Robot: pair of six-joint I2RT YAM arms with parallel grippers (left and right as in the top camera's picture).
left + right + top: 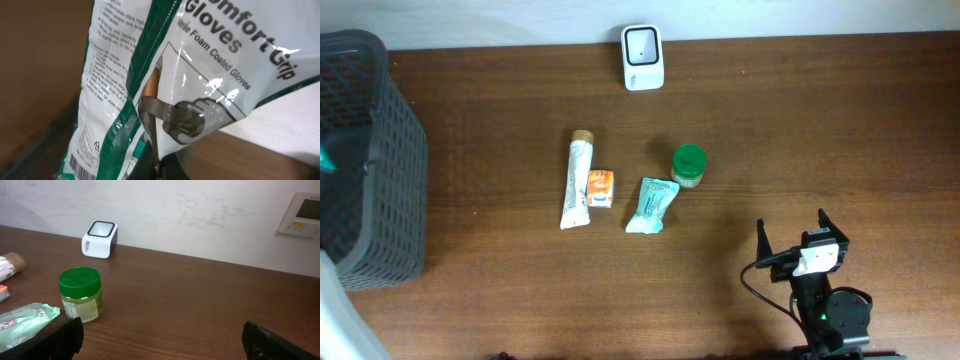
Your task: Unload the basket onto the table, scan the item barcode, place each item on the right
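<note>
A white and green bag of comfort grip gloves fills the left wrist view, and my left gripper is shut on its lower edge. A barcode shows at the bag's bottom left corner. The white scanner stands at the table's far edge and also shows as the scanner in the right wrist view. My right gripper stands open near the front right of the table, and between its fingers there is nothing but bare wood. In the overhead view the left gripper is out of sight.
A dark mesh basket stands at the left edge. Mid-table lie a toothpaste tube, a small orange box, a teal packet and a green-lidded jar. A wall panel hangs at the back right.
</note>
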